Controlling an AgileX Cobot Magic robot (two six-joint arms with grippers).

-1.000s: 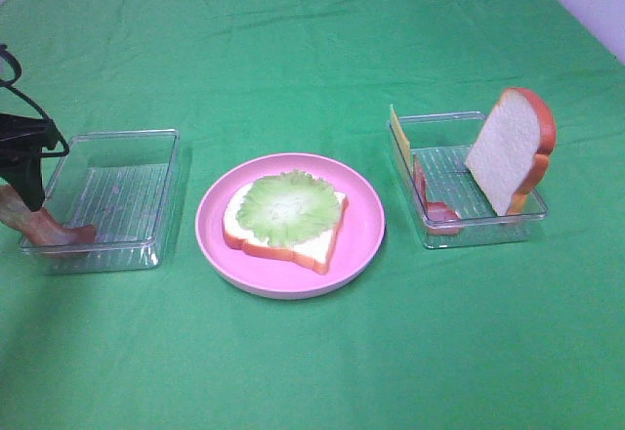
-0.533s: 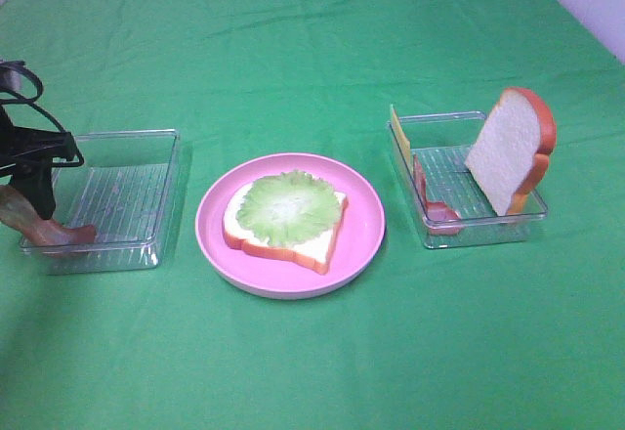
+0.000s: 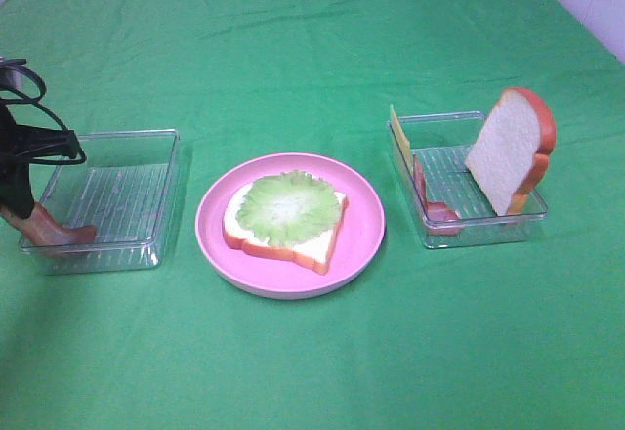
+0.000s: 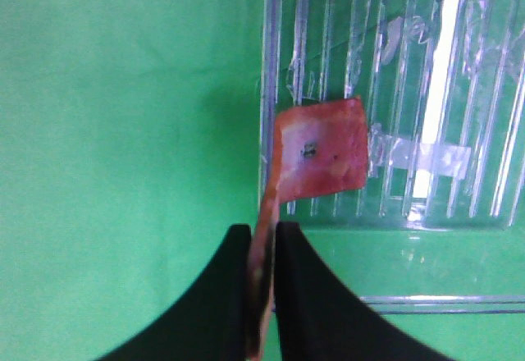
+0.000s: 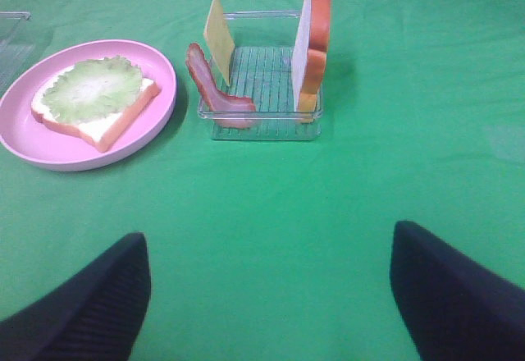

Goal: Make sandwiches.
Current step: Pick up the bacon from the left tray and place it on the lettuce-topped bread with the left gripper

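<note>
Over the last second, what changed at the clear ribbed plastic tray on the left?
The left gripper closed its jaws on the reddish-brown bacon strip leaning over the left tray's wall. The round pink plate with its bread slice and lettuce leaf, and the right tray, stayed put.

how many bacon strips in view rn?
2. One bacon strip in the left tray's corner, leaning over its wall, pinched by the left gripper. The second bacon strip leans against the right tray's wall, beside the cheese square. None seen elsewhere.
</note>
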